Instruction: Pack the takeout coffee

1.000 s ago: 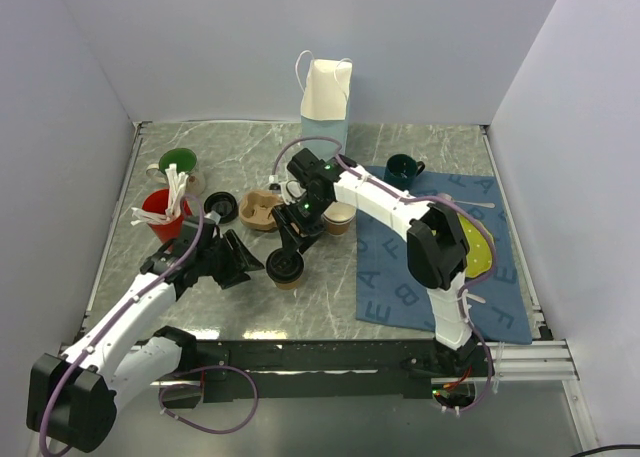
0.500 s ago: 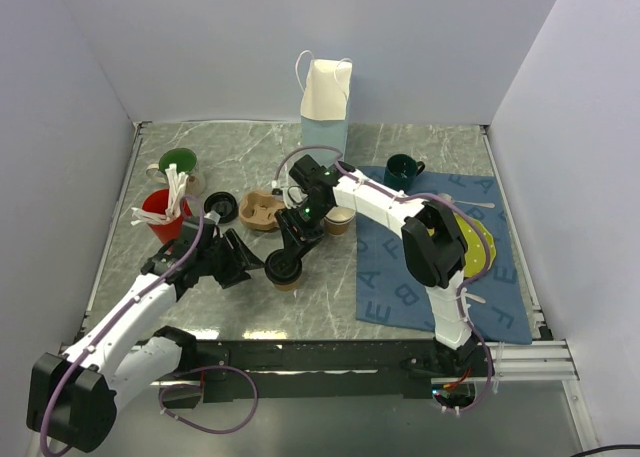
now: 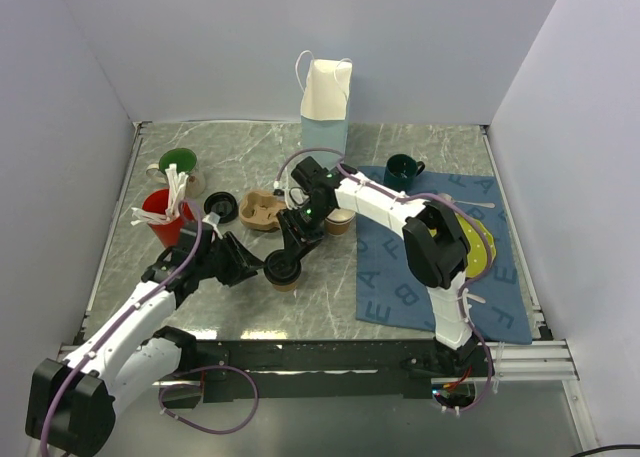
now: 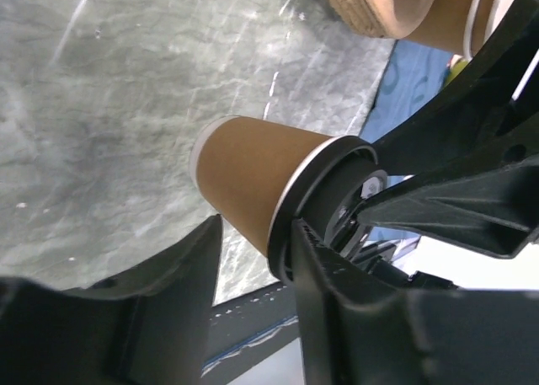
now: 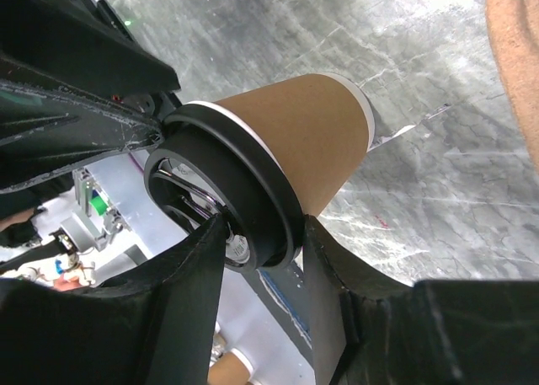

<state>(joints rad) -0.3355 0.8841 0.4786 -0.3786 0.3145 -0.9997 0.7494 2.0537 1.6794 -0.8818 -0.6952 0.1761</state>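
**A:** Where is the cup?

**B:** The takeout coffee (image 3: 284, 271) sits at about 7 o'clock from the middle of the table (image 3: 230, 157), with its black lid (image 5: 221, 201) on top. The left pincer (image 4: 255, 229) comes at it from 9 o'clock and the right pincer (image 5: 263, 225) from 1 o'clock.

**A:** And the grips?

**B:** The right pincer is closed partway onto the lid, with a finger against each side of the rim. The left one is narrow and straddles the edge of the lid. I cannot tell whether it presses.

**A:** What worries you?

**B:** Two arms are on one soft cup. If they pull out of step, the lid could pop off. A hard squeeze from the left could push the rim oval and unseat the lid. If the cup is lifted by the lid alone, it may drop away. The fingers are also crowded together and could knock each other.

**A:** What can't you see?

**B:** The fingers cover part of the rim, so I cannot tell whether the lid is seated all round. I cannot tell whether the cup holds anything, or whether its base rests on the table. The paper bag (image 3: 326, 102) waits at 12 o'clock.
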